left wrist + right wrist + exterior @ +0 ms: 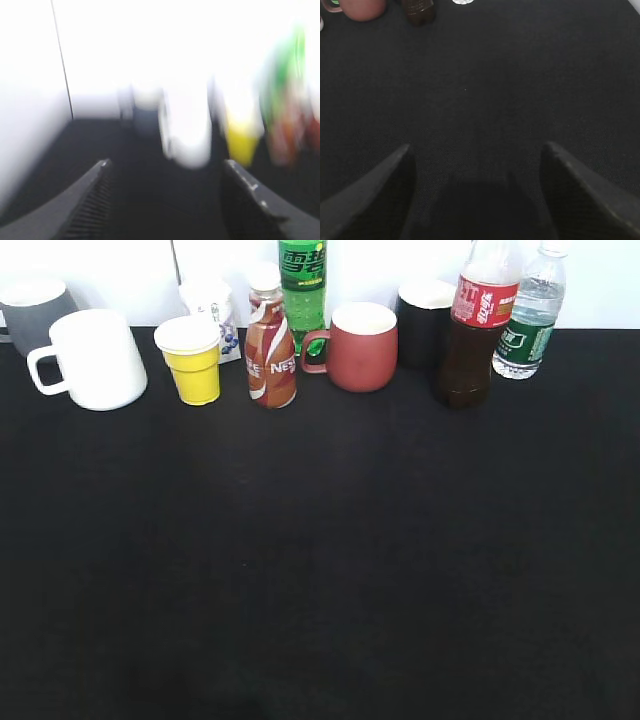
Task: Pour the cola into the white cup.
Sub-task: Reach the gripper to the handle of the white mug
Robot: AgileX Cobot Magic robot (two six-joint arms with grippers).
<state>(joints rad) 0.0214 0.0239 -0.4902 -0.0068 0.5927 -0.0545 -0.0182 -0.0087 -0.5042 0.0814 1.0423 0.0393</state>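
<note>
The cola bottle (472, 330) stands upright at the back right, red label, dark liquid; its base shows at the top of the right wrist view (420, 11). The white cup (95, 360) stands at the back left, handle to the left; it appears blurred in the left wrist view (187, 130), straight ahead of the jaws. My left gripper (165, 162) is open and empty, short of the white cup. My right gripper (476, 147) is open and empty over bare black cloth, well short of the cola. Neither gripper shows in the exterior view.
Along the back stand a grey mug (35, 305), a yellow cup (192, 358), a Nescafe bottle (270, 350), a green soda bottle (303, 285), a red mug (360, 347), a black cup (425, 320) and a water bottle (530, 320). Black cloth (320, 560) covers the table.
</note>
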